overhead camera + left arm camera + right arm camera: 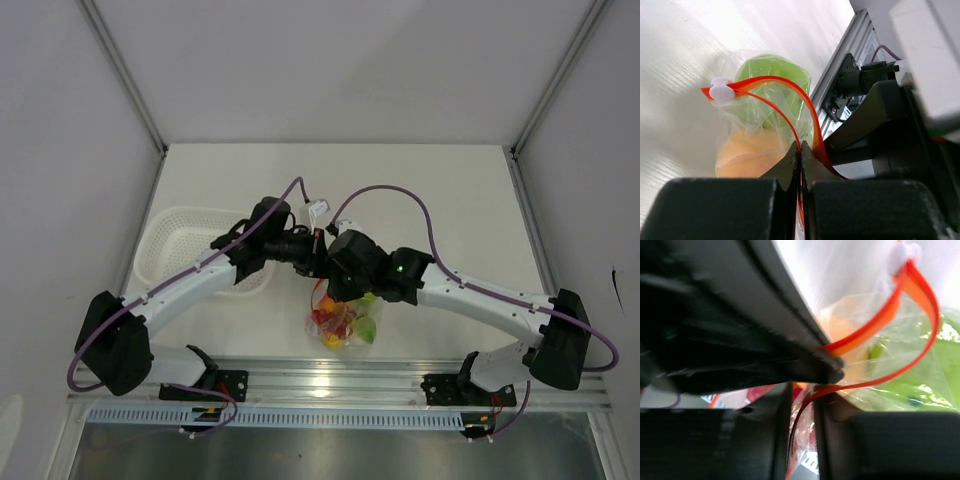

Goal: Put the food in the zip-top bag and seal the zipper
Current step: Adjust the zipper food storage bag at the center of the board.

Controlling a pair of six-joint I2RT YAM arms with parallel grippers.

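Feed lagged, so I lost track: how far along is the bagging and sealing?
Fruit looks loaded: green toy apple and round orange sit inside the clear plastic zip-top bag. In hand: left gripper pinches the red-orange zipper strip; the strip runs between the right gripper's fingers. Remaining: the strip gapes open, white slider at its far end.

Your workplace, a robotics lab test cell, plain white panel walls (330, 60) on three sides, aluminium corner posts (122, 75), white table (470, 200), slotted aluminium rail (330, 378) along the near edge, left arm base (205, 378) and right arm base (452, 385) bolted to it, purple cables (385, 187) looping over the arms.
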